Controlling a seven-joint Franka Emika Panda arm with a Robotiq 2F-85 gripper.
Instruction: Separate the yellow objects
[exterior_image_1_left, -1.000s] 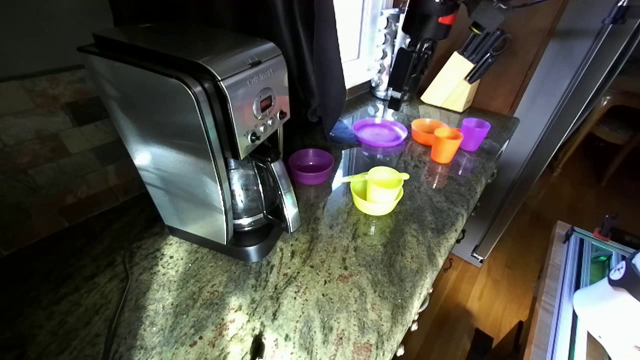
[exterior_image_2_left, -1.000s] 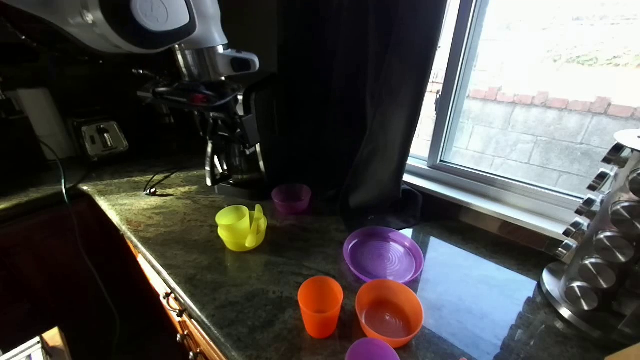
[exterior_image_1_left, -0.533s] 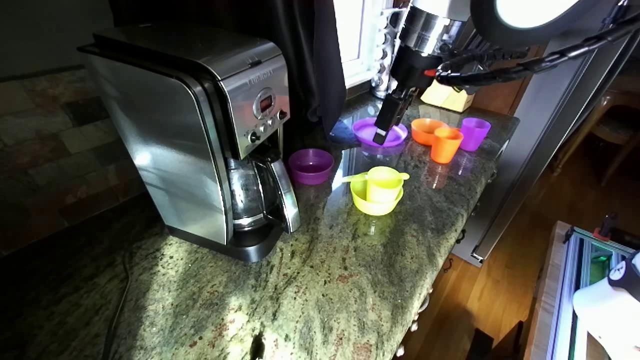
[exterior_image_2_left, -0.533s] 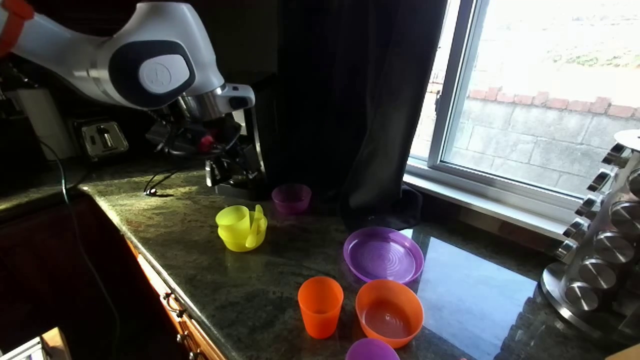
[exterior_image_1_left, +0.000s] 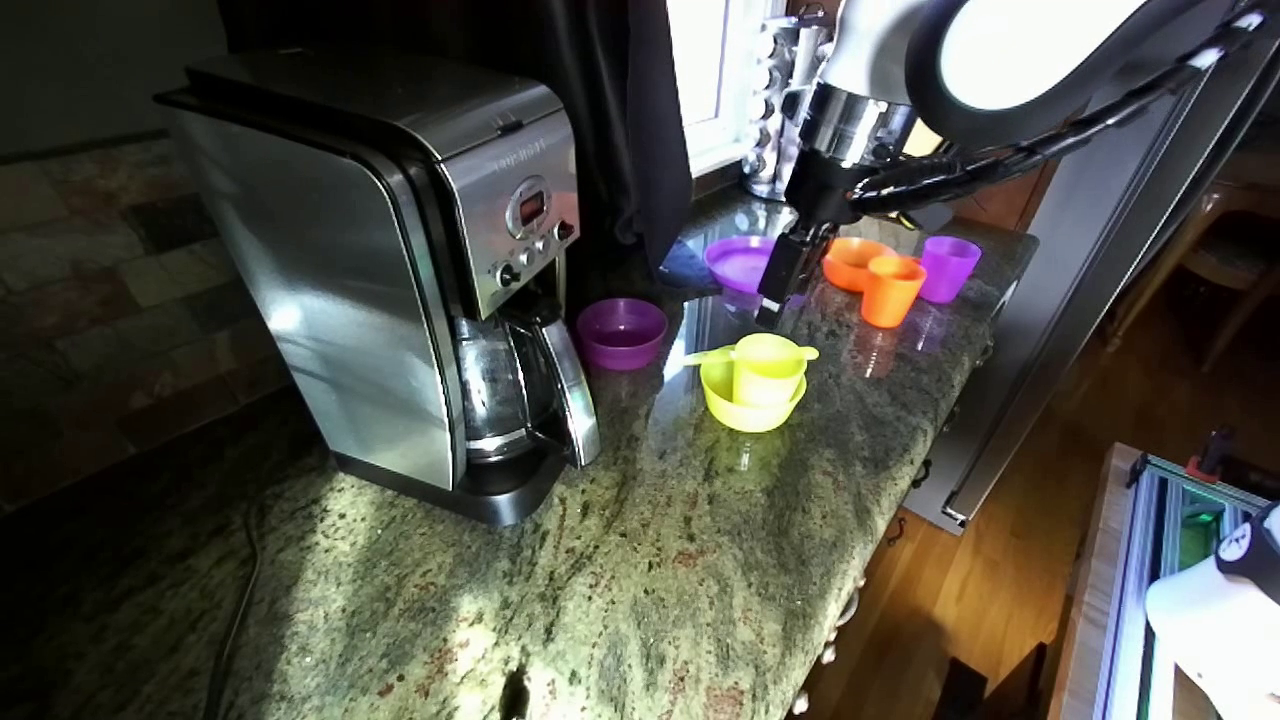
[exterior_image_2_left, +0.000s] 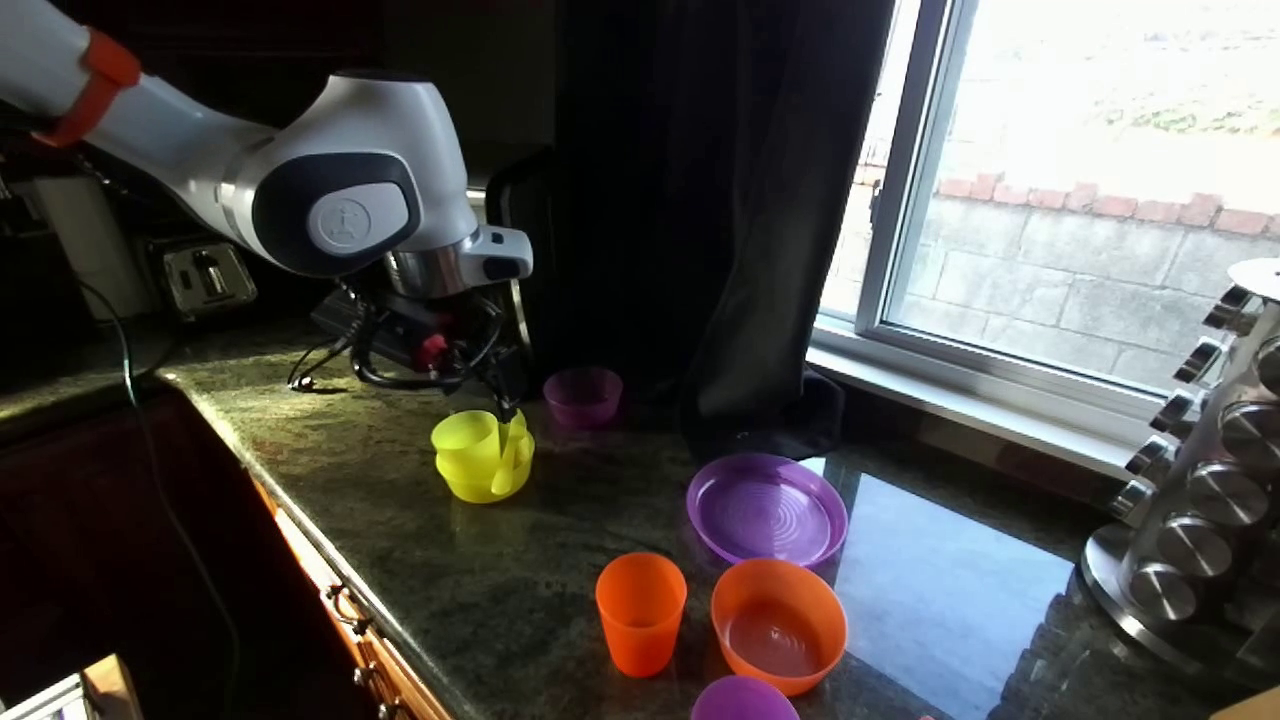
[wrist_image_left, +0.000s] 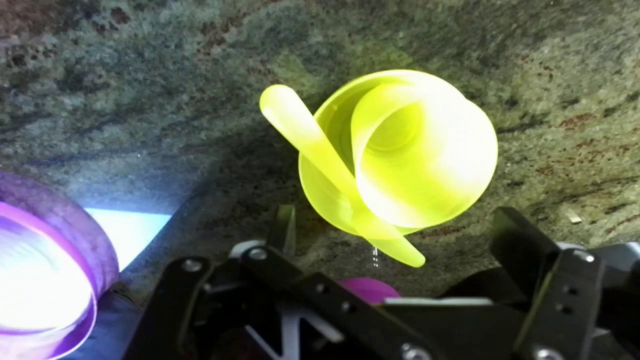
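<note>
The yellow things sit together on the dark, speckled stone table (exterior_image_1_left: 640, 560): a smooth yellow plastic cup (wrist_image_left: 425, 155) stands inside a round yellow plastic bowl (exterior_image_1_left: 745, 418), and a long, flat yellow plastic utensil (wrist_image_left: 336, 170) lies across the bowl just beside the cup, both ends jutting past the rim. All three look thin, so I judge them light, fairly stiff, hard to break and a little slippery. The utensil should come away best by an overhanging end, pinched firmly, since it could swivel or skid; the cup by its rim, one finger inside and one outside, squeezed gently so the wall does not flex. The bowl may drag along if either one catches. The black pincer (wrist_image_left: 395, 214) is spread wide and has hold of nothing. In the wrist view the yellow group lies ahead of it, cup and bowl beyond the tips, with the utensil's nearer end showing between the fingers (wrist_image_left: 522, 245). In an exterior view the fingertips (exterior_image_1_left: 770, 312) hang on the far side of the group, near the utensil and seemingly apart from it; how wide the gap is, I cannot tell.
</note>
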